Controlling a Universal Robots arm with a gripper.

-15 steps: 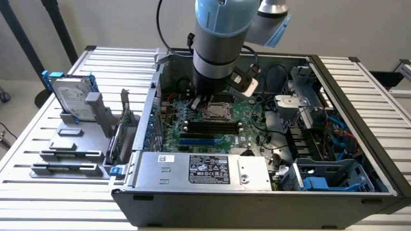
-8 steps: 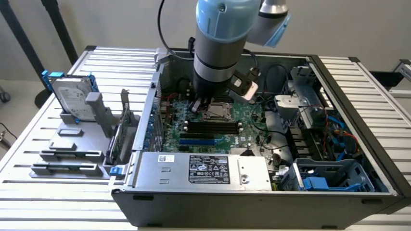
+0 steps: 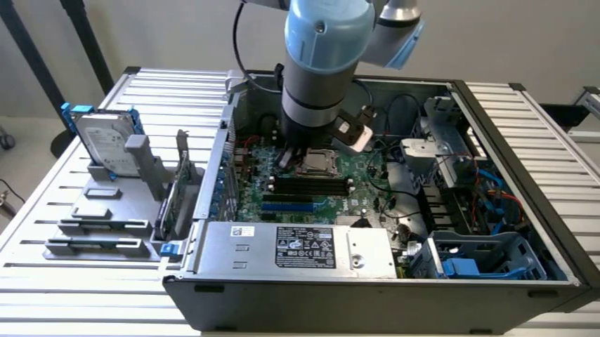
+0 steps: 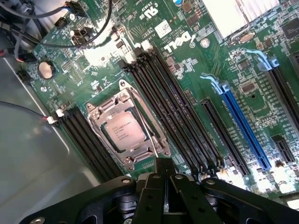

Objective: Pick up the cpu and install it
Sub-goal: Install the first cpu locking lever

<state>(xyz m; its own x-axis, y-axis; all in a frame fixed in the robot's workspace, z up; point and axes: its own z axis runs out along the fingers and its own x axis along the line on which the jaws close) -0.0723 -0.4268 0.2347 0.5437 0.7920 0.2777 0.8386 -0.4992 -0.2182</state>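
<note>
The cpu (image 4: 124, 131) is a small silver square lying flat in its metal-framed socket (image 4: 96, 116) on the green motherboard (image 4: 196, 70), between rows of black memory slots. In the exterior view the cpu (image 3: 320, 163) sits just beside the arm's lower end, inside the open computer case (image 3: 375, 295). My gripper (image 4: 164, 164) hovers just past one corner of the socket, with its black fingers (image 4: 154, 186) pressed together. A thin metal socket lever (image 4: 152, 140) runs up to the fingertips; whether they touch it I cannot tell.
A hard drive (image 3: 105, 144) with blue brackets stands on a grey holder at the exterior view's left, outside the case. The power supply (image 3: 291, 246) fills about the left half of the case's near side. A blue expansion slot (image 4: 243, 126), a heatsink (image 4: 238, 14) and loose cables (image 4: 56, 28) surround the socket.
</note>
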